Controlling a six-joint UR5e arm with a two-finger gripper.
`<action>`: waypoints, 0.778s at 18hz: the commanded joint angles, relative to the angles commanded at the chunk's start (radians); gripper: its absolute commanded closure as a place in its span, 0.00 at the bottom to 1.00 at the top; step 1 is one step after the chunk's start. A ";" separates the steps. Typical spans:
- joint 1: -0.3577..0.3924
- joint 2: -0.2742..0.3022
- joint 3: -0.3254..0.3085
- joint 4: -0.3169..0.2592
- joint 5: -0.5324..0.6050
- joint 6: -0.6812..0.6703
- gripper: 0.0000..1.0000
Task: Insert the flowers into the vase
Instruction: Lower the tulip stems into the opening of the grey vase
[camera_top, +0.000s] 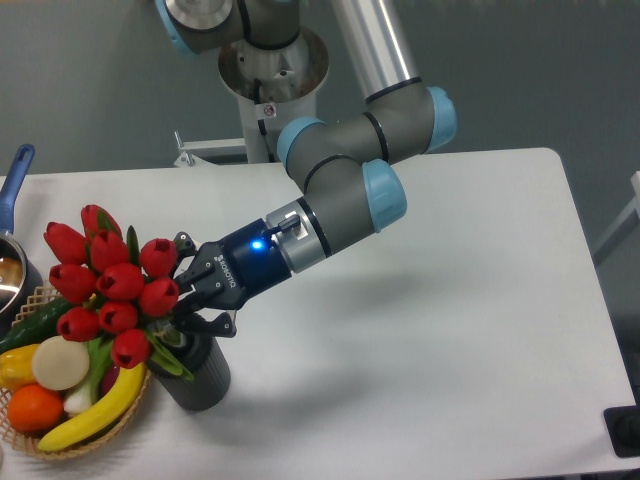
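Flowers (112, 290) clamped in gripper (183, 300) over vase (196, 372), heads leaning toward 10 o'clock; early release risks toppling onto basket (90, 440).

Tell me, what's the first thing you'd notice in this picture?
The bright red flowers at the left of the table, held by the gripper right over the dark grey vase. Next, the basket of fruit and vegetables beside the vase, with a yellow banana and an orange.

Matt ribbed dark vase (196, 373), glossy red plastic-looking flowers (108, 285), woven wicker basket (75, 444), smooth matt white table (450, 330)
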 joint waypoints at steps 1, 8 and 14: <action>0.000 -0.009 -0.005 0.000 0.000 0.006 0.85; 0.005 -0.060 -0.018 0.000 0.050 0.008 0.76; 0.011 -0.069 -0.023 -0.002 0.063 0.011 0.51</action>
